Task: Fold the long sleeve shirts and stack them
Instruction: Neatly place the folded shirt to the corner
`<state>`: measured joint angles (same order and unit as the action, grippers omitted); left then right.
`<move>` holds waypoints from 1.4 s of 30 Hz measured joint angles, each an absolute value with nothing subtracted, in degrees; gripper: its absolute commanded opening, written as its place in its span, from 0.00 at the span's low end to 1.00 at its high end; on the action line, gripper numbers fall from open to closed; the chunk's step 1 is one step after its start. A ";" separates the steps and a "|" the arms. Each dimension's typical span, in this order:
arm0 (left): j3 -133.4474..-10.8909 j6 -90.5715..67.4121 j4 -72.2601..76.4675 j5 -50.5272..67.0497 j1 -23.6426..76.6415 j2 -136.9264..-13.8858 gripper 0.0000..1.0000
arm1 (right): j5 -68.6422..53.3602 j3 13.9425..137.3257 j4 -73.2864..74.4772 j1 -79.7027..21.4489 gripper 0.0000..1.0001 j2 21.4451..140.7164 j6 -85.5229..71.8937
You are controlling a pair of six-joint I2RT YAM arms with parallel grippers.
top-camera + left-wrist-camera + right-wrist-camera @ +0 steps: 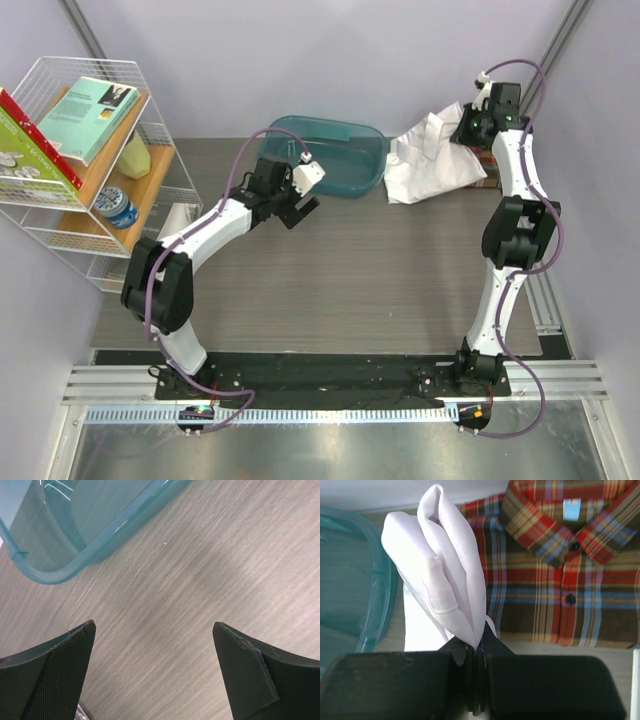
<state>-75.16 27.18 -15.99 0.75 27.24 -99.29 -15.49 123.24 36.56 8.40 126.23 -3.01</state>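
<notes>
While my right jaws are pressed together on a fold of the white shirt, holding that bunch of cloth raised, my left jaws stand spread wide above bare bench with nothing between them. I count two shirts: the white one and one plaid shirt in red, orange and navy. It lies flat and buttoned, its collar toward 12 o'clock in my right wrist view. Both sit at 1 o'clock on the bench, the white at the plaid's 9 o'clock. One teal tub sits at 12 o'clock, just beyond my left jaws. One wire rack stands at 10 o'clock. A blue tag inside the plaid collar shows no writing I can read.
</notes>
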 measured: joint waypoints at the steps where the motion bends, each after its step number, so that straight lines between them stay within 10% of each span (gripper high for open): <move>1: -74.96 26.87 -16.43 0.99 27.24 -98.76 1.00 | -15.22 125.54 36.82 8.23 0.01 127.42 -2.74; 42: -73.10 25.69 -19.18 1.63 27.24 -95.81 1.00 | -7.73 137.29 42.89 6.96 0.01 127.66 26.76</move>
